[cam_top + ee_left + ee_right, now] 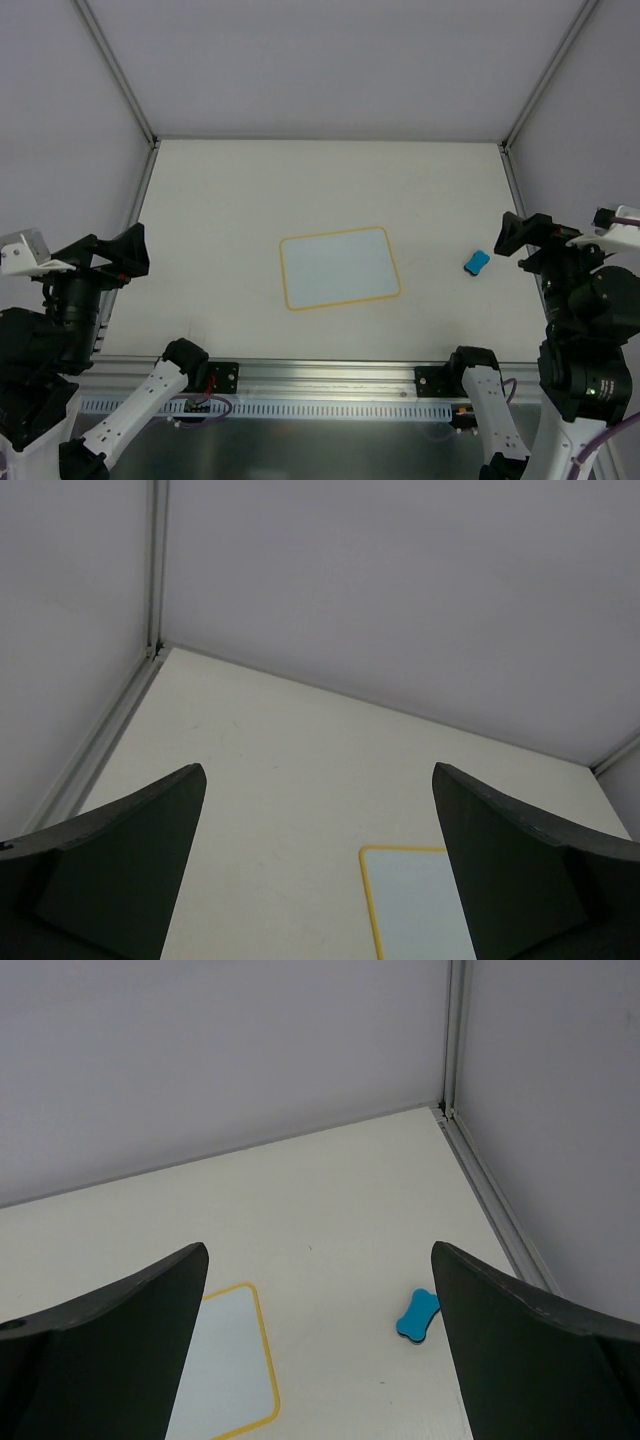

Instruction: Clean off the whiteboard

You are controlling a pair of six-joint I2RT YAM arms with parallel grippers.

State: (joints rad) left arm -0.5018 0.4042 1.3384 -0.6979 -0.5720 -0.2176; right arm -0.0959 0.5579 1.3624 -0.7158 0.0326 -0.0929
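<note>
The whiteboard [338, 266] lies flat at the middle of the table, white with a yellow border and no drawing visible on it. A corner of the whiteboard [415, 905] shows in the left wrist view, and its right edge [232, 1360] in the right wrist view. A small blue eraser [476, 262] lies to its right, also seen as the blue eraser [416, 1315] in the right wrist view. My left gripper [133, 250] hovers open at the table's left edge. My right gripper [512, 236] hovers open at the right edge, just beyond the eraser. Neither holds anything.
White enclosure walls with metal corner posts [120, 70] surround the cream table [320, 190]. An aluminium rail [320, 378] with the arm bases runs along the near edge.
</note>
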